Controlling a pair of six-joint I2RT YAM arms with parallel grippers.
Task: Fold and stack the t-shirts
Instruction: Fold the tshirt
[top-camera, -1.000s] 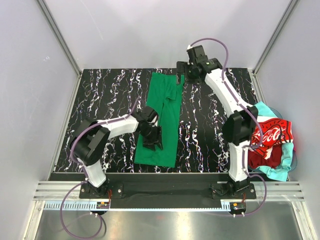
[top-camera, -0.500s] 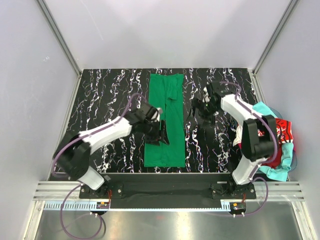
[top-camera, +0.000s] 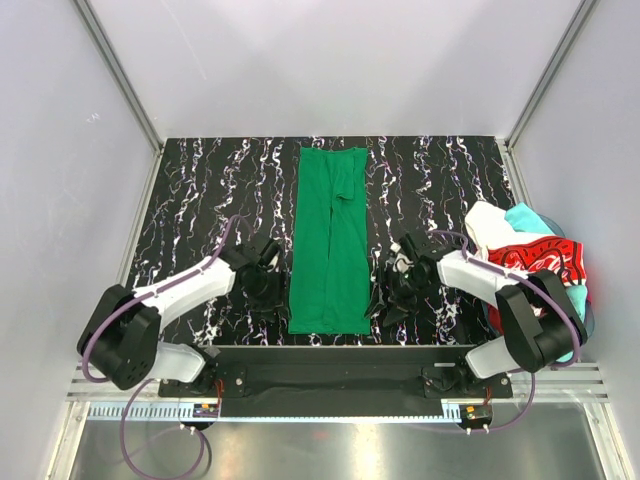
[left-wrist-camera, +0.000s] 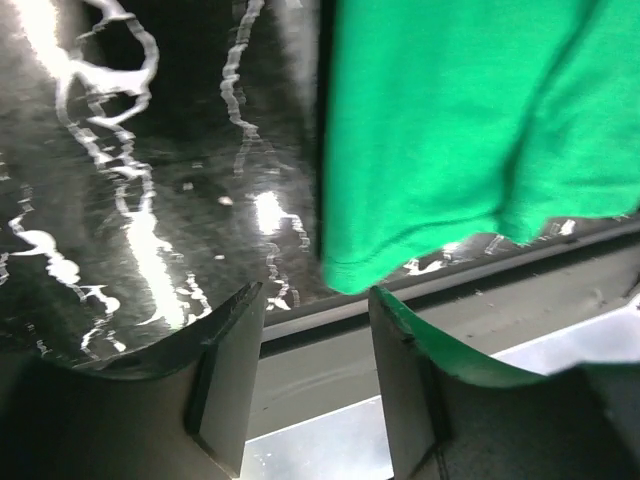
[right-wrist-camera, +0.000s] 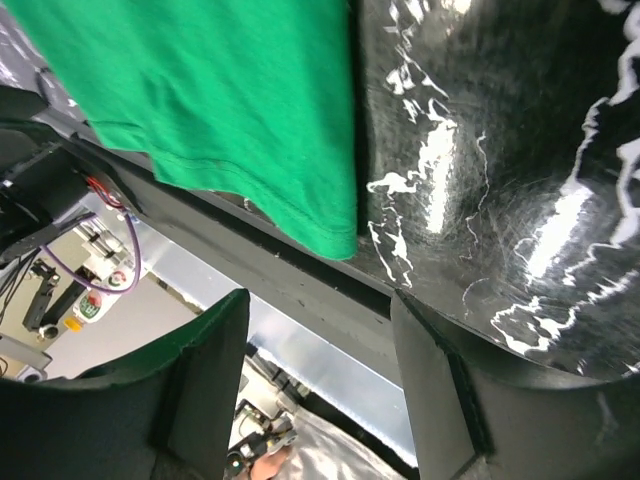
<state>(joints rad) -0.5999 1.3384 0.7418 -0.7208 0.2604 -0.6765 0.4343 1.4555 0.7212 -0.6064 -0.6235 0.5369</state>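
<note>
Left gripper (left-wrist-camera: 312, 300): I have pulled it off the middle of the cloth, and it now hangs low beside the near left corner of the hem. The jaws are about half open with nothing between them.
Right gripper (right-wrist-camera: 318, 300): I have brought it back from the far edge of the table (top-camera: 200, 190) to the near right corner. Its jaws also stand open and empty.
Green t-shirt (top-camera: 330, 240): it lies flat as a long narrow strip down the middle of the table. Its hem is at the near edge and its collar end is at the far edge.
What the change means: the lengthwise folds look finished to me. With both tools now at the hem corners, I judge the next step is to pinch those corners and carry the hem away from me to shorten the strip.
Pile at the right: the red t-shirt (top-camera: 540, 262) with white script lies on top. The white t-shirt (top-camera: 485, 225) and the turquoise t-shirt (top-camera: 528, 218) lie bunched beside it, all still unfolded.
Container: the pile hangs past the table's right edge. I cannot tell what holds it.
</note>
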